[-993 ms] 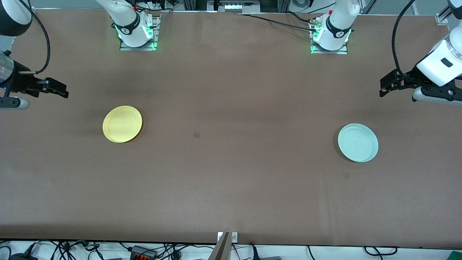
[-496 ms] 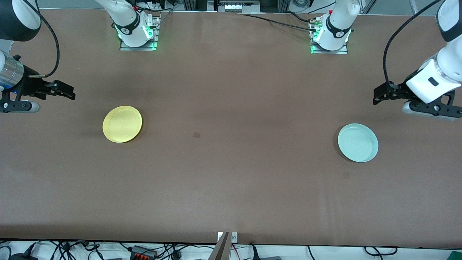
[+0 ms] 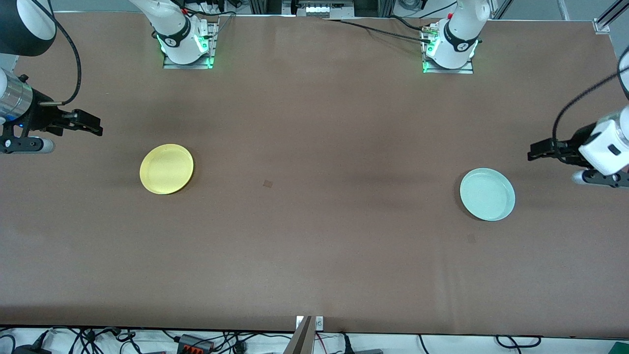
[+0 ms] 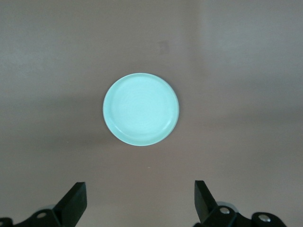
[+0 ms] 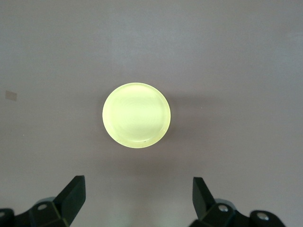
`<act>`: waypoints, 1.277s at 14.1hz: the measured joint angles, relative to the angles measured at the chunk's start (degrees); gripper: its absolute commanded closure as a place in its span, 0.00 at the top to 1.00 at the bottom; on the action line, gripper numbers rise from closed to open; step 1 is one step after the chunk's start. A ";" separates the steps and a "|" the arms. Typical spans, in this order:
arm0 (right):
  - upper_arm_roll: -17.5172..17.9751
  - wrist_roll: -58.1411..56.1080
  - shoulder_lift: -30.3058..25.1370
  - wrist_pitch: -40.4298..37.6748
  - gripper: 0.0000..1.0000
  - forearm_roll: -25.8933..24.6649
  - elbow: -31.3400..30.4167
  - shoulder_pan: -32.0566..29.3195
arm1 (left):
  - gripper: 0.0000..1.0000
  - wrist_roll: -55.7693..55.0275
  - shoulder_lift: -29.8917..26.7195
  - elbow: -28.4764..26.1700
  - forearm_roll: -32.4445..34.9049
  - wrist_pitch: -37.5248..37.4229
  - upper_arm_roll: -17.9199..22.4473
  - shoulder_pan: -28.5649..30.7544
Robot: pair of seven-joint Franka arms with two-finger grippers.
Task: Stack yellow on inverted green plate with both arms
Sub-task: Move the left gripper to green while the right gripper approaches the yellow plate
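The yellow plate [image 3: 166, 168] is lying rim-up at the frame's middle left, the green plate [image 3: 487, 193] at middle right, not yet inverted. The right gripper [image 3: 84, 123] and left gripper [image 3: 540, 149] are hovering near them, jaws apart. A shallow rim risks slipping during flipping.

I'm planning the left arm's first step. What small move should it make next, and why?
Probably lower the open left gripper toward the rim of the round pale mint-green plastic plate. That plate lies rim-up on the brown table, not yet inverted, with the gripper above the table beside it. The open right gripper waits by the round pale-yellow plastic plate.
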 measured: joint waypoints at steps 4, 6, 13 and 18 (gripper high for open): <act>0.00 0.00 0.01 0.00 1.00 0.00 0.00 0.00 | 1.00 7.19 9.08 -0.56 -0.01 8.37 0.06 5.58; 0.00 0.00 0.08 0.00 1.00 0.00 0.00 0.00 | 0.95 10.07 13.67 -0.95 -0.02 13.29 -0.04 7.80; -0.01 0.00 0.24 -0.01 1.00 -0.01 0.00 0.00 | 0.84 16.16 20.41 -11.34 -1.59 32.17 -0.47 10.07; -0.29 0.00 1.18 -0.90 1.00 -0.01 -0.40 -0.26 | 0.50 22.20 22.06 -13.65 -8.17 33.91 -0.73 11.46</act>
